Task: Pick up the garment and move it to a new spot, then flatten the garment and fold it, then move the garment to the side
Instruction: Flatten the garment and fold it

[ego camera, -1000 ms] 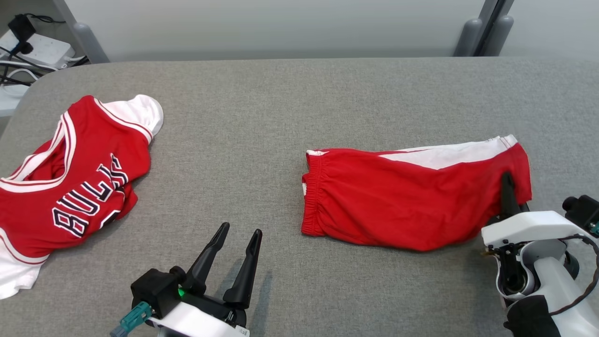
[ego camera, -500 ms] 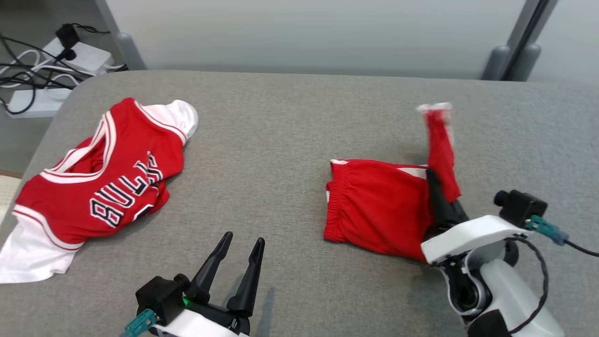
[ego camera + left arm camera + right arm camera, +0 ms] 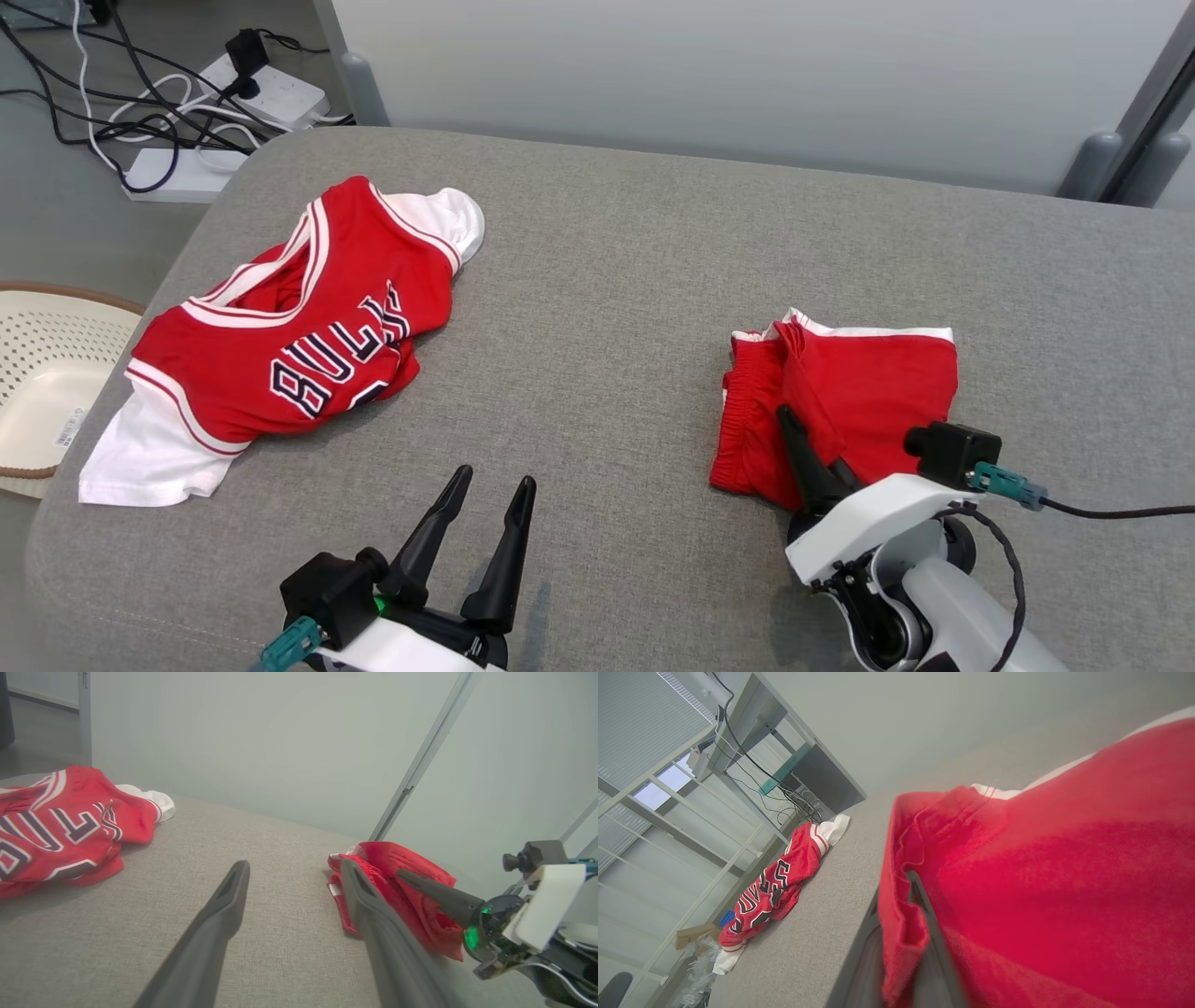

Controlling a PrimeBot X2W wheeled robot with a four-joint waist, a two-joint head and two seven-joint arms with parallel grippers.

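My R tool (image 3: 789, 420) is pinched tight on a fold of the red shorts (image 3: 868, 383), doubled over centre-right on the grey worktop (image 3: 607, 280); L tool (image 3: 495, 481) spread wide, bottom centre-left.

The tabletop (image 3: 607, 243) is covered in grey woven cloth, matt and coarse-grained. The shorts (image 3: 878, 373) are red cloth, matt, with a soft, slightly fuzzy nap up close and a puckered waistband. The jersey (image 3: 308, 345) is smoother red and white cloth with applied lettering. The jaws of the left gripper (image 3: 495, 478) look like matt dark plastic. The basket (image 3: 47, 327) is cream perforated plastic with a faint sheen.
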